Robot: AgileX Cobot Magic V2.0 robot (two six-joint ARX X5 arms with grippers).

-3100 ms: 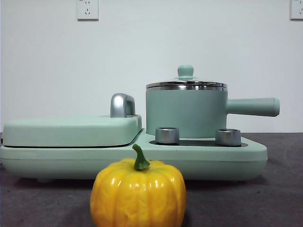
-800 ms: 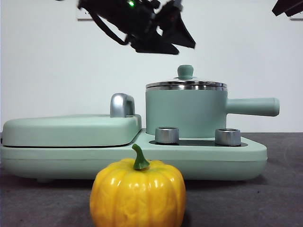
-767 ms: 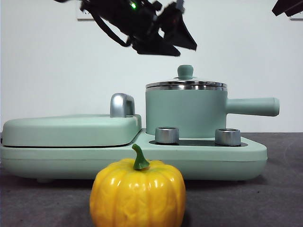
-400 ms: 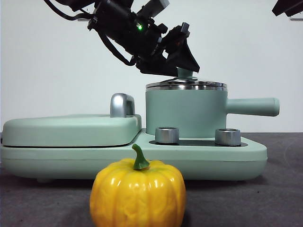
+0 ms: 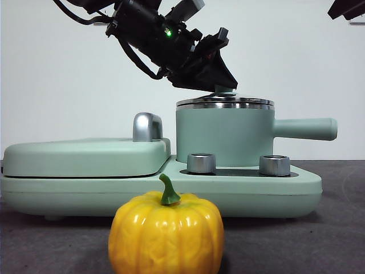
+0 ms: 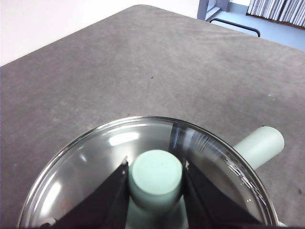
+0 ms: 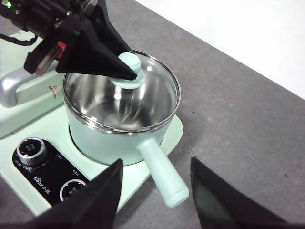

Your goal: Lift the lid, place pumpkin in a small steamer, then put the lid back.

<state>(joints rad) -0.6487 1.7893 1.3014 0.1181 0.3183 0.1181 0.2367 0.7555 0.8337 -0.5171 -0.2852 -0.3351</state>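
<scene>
Grey table [image 5: 342, 240]; left hand [image 6: 155, 183] pinching lid [image 5: 224, 103] knob, lid still on steamer [image 5: 222, 137]. Next: straight lift. Right hand [image 7: 155, 191] open, idle.

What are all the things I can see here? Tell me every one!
pumpkin: 1, yellow-orange with a green stem, on the grey table in front of the cooker.
small steamer: 1, mint-green pot with a long side handle, on the cooker's right part.
lid: 1, glass with a steel rim and mint-green knob, on the small steamer.
cooker base: 1, mint-green, wide and flat, on the table.
griddle cover: 1, mint-green, flat, on the cooker's left part, with a silver handle.
silver knobs: 2, in front of the small steamer.
wall sockets: 2, white, mostly hidden.
table: 1, dark grey.
left pincer: 1, black, jaws on either side of the lid's knob.
right pincer: 1, black, open, above the steamer's handle.
</scene>
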